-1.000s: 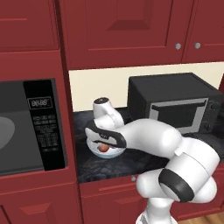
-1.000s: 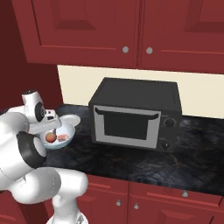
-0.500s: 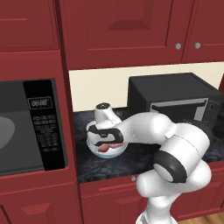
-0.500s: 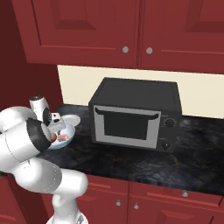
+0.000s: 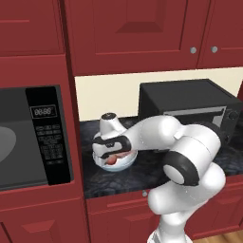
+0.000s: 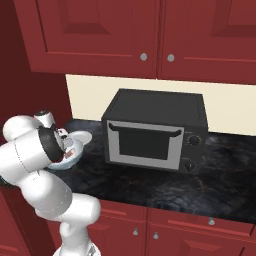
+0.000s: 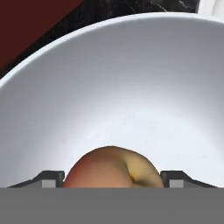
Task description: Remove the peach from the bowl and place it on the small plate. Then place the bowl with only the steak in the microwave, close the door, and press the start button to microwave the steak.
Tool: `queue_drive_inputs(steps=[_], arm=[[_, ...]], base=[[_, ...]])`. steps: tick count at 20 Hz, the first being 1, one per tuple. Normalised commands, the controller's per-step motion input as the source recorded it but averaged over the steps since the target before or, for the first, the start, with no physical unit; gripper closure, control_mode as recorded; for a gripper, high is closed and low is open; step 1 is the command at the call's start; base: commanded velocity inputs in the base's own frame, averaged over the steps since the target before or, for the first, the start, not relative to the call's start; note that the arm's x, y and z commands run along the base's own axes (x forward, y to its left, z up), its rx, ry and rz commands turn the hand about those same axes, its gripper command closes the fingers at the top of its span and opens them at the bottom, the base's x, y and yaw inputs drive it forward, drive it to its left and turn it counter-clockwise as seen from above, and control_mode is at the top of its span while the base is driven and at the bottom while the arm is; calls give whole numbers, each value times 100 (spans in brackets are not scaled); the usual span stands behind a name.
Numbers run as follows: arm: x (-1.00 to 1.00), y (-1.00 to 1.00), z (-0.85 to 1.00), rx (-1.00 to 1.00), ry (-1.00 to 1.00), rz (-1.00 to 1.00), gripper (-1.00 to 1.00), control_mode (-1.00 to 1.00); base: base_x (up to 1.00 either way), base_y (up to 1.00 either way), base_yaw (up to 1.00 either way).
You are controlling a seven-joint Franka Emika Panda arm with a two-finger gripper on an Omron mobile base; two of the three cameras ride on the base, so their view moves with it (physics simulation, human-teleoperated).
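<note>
The peach (image 7: 113,168) is still in the bowl (image 7: 109,78), sat between spread fingers (image 7: 52,178), so everything is left.

peach (image 7: 111,168): lower part cut off at the bottom of the hand view; in the left base view mostly covered by the hand.
gripper (image 7: 113,178): only the two tips show, one either side of the peach; contact cannot be told.
steak (image 5: 124,155): just a pink sliver under the hand.
bowl (image 6: 70,159): largely behind the arm in the right base view.
microwave (image 5: 35,137): cut by the left edge.
keypad (image 5: 51,149): markings too small to read.
</note>
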Motion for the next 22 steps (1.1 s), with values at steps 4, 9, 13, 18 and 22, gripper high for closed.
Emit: queue_drive_inputs(steps=[4, 9, 13, 18, 22], arm=[[-6, -2, 5, 1, -7, 4, 100, -100], [4, -2, 69, 1, -19, 0, 100, -100], [47, -9, 95, 4, -11, -1, 100, -100], [82, 6, 32, 4, -1, -15, 100, -100], [84, 17, 0, 1, 0, -16, 100, -100]], base=[[0, 0, 0], [0, 0, 0], [0, 0, 0], [0, 0, 0], [0, 0, 0]])
